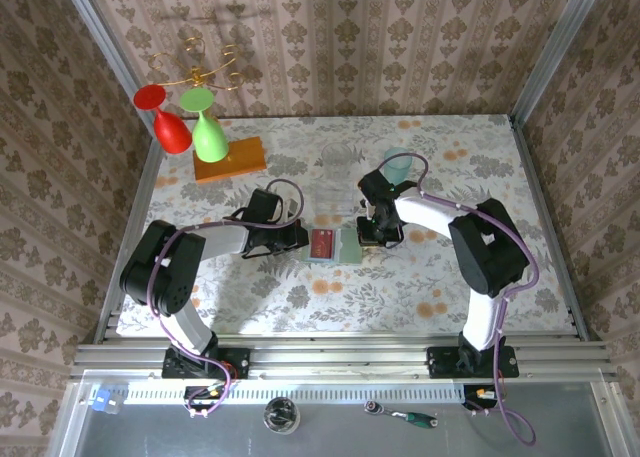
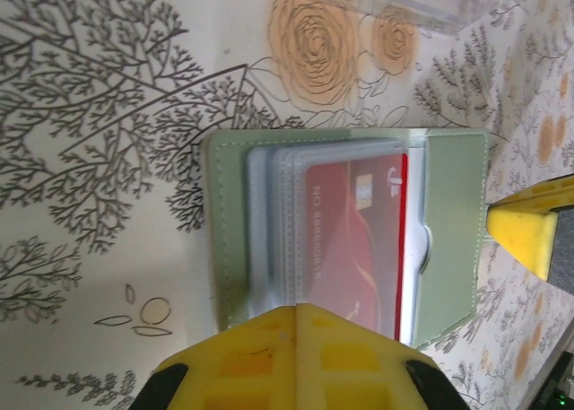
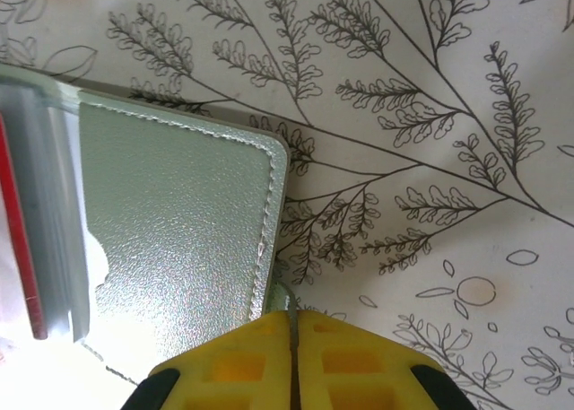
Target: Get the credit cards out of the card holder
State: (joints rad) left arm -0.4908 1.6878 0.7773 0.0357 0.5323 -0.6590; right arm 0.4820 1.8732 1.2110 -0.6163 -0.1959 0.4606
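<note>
The pale grey-green card holder (image 1: 350,247) lies open on the flowered tablecloth at mid-table. A red credit card (image 1: 322,244) sits in clear sleeves on its left panel. In the left wrist view the red card (image 2: 354,239) lies behind plastic sleeves in the holder (image 2: 453,213). My left gripper (image 2: 309,313) is shut, its tips over the near edge of those sleeves. My right gripper (image 3: 293,316) is slightly open at a thin green tab at the edge of the holder's bare panel (image 3: 179,213). A red card edge (image 3: 20,239) peeks out at the far left.
A pale teal translucent cup (image 1: 400,165) and a clear cup (image 1: 338,162) stand behind the holder. At back left an orange wooden block (image 1: 230,159) carries a red goblet (image 1: 165,117) and a green goblet (image 1: 205,127). Patterned walls close in the sides.
</note>
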